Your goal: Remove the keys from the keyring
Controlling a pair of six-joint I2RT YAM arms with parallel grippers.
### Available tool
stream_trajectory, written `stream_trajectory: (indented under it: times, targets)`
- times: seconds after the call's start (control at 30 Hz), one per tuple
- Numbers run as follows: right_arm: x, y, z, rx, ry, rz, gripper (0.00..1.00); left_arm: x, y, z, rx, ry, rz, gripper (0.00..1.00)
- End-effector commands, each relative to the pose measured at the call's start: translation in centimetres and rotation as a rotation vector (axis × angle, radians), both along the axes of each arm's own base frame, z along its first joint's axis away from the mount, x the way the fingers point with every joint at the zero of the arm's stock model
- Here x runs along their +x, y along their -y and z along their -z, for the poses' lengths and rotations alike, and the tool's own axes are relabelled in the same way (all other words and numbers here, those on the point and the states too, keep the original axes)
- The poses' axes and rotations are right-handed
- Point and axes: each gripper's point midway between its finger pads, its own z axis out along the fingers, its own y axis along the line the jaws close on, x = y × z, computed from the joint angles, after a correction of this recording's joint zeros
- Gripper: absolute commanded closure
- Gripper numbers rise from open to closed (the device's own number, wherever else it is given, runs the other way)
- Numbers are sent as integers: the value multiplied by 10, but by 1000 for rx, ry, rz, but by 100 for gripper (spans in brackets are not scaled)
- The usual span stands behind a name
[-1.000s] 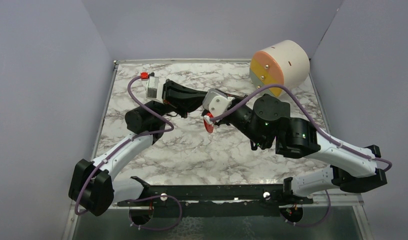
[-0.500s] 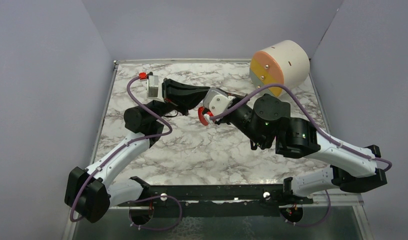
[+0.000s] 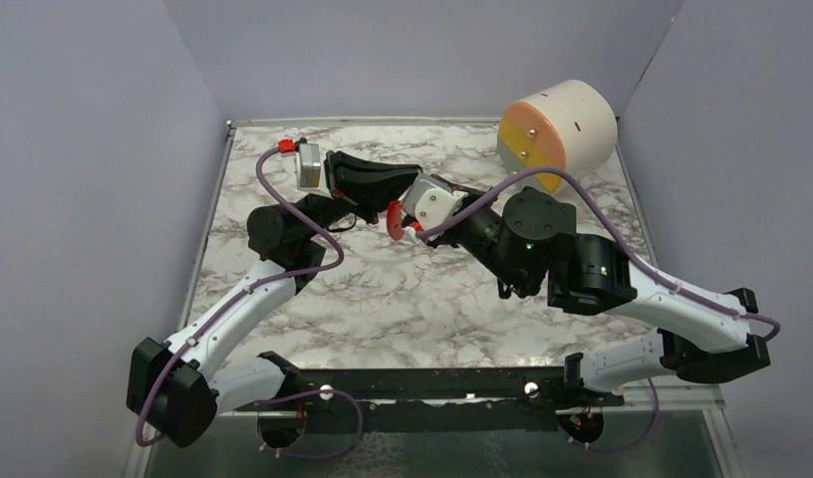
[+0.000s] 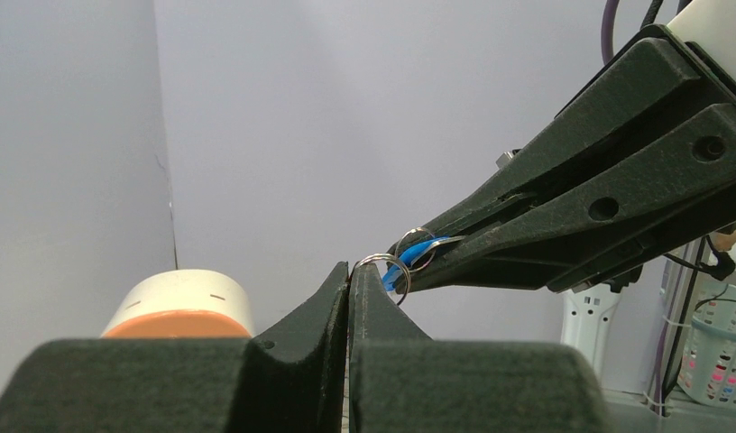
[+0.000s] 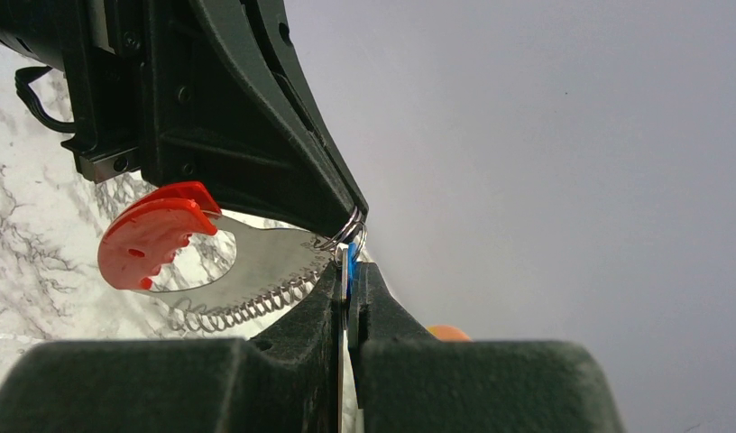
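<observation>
Since a second ago the bright red plastic handle of the small saw-shaped piece has slid left and toward the far side of the white marbled desk (image 3: 383, 309). The left arm has stretched out after it, and the right arm has barely budged.

Both arm bases sit closest, at the desk's front edge. Further out, past mid-desk, the two arms meet tip to tip, up off the surface. There the left fingers (image 4: 349, 281) are squeezed completely together, pinching a small silver wire ring (image 4: 383, 271) right at their tips. Same deal for the right fingers (image 5: 348, 293), clamped tight on the tiny blue-headed key (image 5: 350, 259), which has a second little ring next to it.

From that junction a flat silvery-grey toothed blade sticks out sideways over the desk. Saw teeth run along its lower edge, and the red handle sits at its outer end, just beside the left arm's black body.

Way back in the far right corner stands a cream round drum with an orange-and-yellow face (image 3: 572, 124), well apart from everything else.
</observation>
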Motion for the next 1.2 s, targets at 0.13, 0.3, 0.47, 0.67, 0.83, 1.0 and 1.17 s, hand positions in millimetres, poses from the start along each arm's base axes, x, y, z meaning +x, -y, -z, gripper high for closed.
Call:
stream_trajectory:
  times: [0.13, 0.3, 0.47, 0.67, 0.83, 1.0, 1.17]
  targets:
    - [-16, 1, -20, 68, -1, -47, 99, 48, -13, -3, -41, -94, -179, 100]
    - [-20, -4, -18, 48, -3, -59, 99, 57, -16, -3, -40, -113, -206, 100]
    - [-24, -8, -14, 28, -9, -71, 99, 62, -16, -4, -38, -128, -210, 100]
    - [-29, -14, -3, 0, -28, -102, 99, 62, -17, -8, -53, -144, -200, 100]
    - [-32, -20, 8, -28, -47, -125, 99, 61, -21, -14, -75, -148, -205, 100]
    - [-32, -22, 15, -49, -65, -126, 99, 58, -24, -20, -90, -145, -208, 100]
    - [-35, -21, 17, -66, -85, -136, 99, 59, -30, -23, -98, -147, -229, 100]
